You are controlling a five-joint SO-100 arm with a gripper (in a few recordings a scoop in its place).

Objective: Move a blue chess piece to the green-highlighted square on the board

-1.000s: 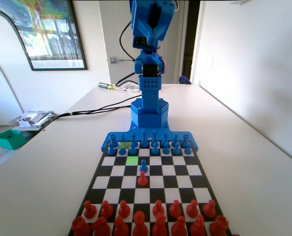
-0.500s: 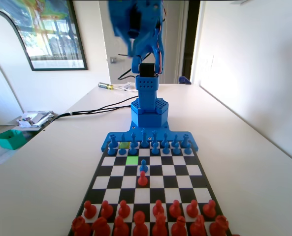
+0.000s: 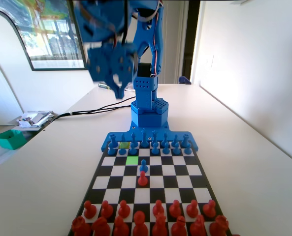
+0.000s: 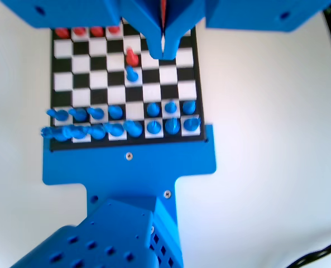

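Note:
The board (image 3: 182,170) lies in front of the blue arm's base, with blue pieces in two rows at its far end. One blue chess piece (image 3: 144,166) stands alone ahead of those rows, with a red pawn (image 3: 143,178) right in front of it. The green-highlighted square (image 3: 132,160) is bare, one column left of that pawn and two rows farther away. My gripper (image 3: 119,92) is blurred, high in the air left of the arm's base. In the wrist view my gripper (image 4: 163,52) has its jaws pressed together and holds nothing, high over the board (image 4: 63,81), near the lone blue pawn (image 4: 132,73).
A duller yellow-green square (image 3: 124,145) lies among the blue pawns. Red pieces (image 3: 150,216) crowd the near end. Beyond the table's left edge are a green bin (image 3: 10,139) and papers (image 3: 35,118). Cables (image 3: 94,109) run to the base, and a screwdriver (image 3: 106,86) lies behind it.
The arm has swung from upright down and to the left in the fixed view, bringing the gripper into sight. No piece on the board has moved.

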